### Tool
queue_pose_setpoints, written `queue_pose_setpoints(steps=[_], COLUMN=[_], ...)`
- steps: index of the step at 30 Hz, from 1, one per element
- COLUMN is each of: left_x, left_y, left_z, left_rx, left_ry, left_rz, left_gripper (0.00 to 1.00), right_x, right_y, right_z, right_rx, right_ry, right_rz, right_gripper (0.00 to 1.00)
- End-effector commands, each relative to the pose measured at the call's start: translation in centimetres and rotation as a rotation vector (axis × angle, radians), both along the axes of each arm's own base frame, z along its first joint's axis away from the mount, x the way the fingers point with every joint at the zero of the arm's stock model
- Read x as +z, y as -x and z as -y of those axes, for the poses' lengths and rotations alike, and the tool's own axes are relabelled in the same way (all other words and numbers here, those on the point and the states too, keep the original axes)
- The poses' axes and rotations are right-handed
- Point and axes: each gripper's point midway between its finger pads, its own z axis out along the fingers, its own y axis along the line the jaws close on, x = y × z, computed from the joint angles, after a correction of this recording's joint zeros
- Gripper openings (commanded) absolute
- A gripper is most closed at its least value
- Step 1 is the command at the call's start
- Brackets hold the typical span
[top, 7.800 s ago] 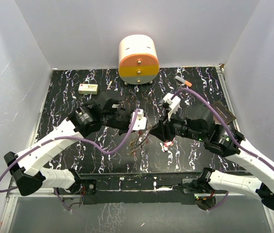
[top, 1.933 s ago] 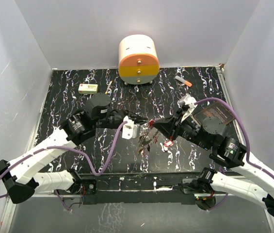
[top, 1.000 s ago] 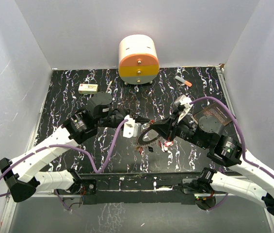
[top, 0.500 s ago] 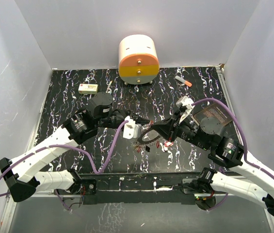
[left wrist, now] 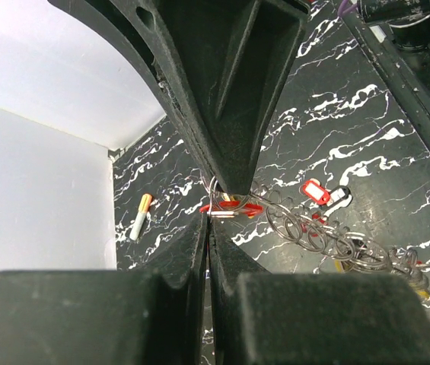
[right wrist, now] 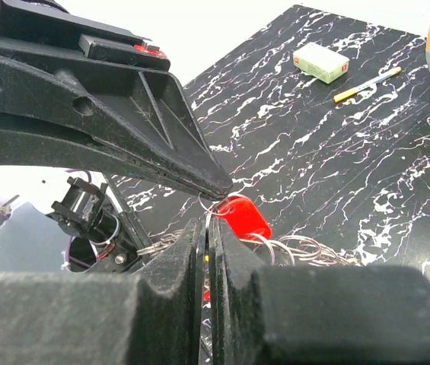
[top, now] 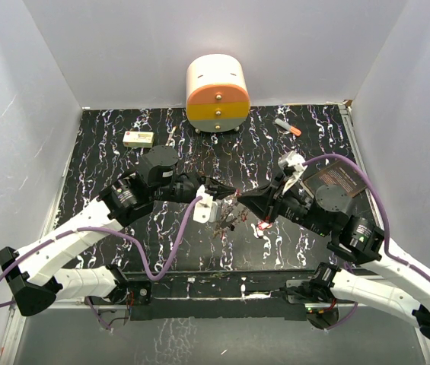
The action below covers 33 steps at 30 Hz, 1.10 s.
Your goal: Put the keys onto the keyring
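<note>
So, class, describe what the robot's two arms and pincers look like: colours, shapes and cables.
The left arm and right arm share one look: white shell links, black joint housings, a purple cable looping alongside each. The left pincer and right pincer are black, each with two tapered, wedge-shaped fingers.

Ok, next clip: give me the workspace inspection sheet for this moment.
Surface: black mat with white veins.
Job's things: keys, red-headed, bunched with linked wire rings at mid-mat.
Clutter: round drawer unit, white box and orange-tipped marker at the back; dark card on the right.
Claws: left claw and right claw both shut, tips meeting on the bunch.
Cables: left purple cable and right purple cable, one looped beside each arm.
Surroundings: plain pale walls; nothing else seen.
</note>
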Motion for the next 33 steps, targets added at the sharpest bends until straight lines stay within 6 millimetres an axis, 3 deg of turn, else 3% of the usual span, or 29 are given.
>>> queue_pose_setpoints(steps=[1,15,33], left_x=[1.4,0.0,0.8], left_y=[0.6,0.9,0.6], left_z=[-0.8,-1.1,-0.4], left_rx=[-0.02,-0.02,0.016], left_ry=[0.007,-0.026,0.0], left_rz=[0.048,0.019,-0.09], left_gripper=[0.0,0.0,0.0], right_x=[5.2,6.6,8.8], right_y=[0.5,0.5,-0.7], right_z=[0.9,1.4,2.7], right_rx=[-0.014,-0.027,-0.124], right_ry=[-0.164,-0.229,-0.392], right_rz=[0.096,0.122,0.207], right_gripper=[0.08,0.08,0.08])
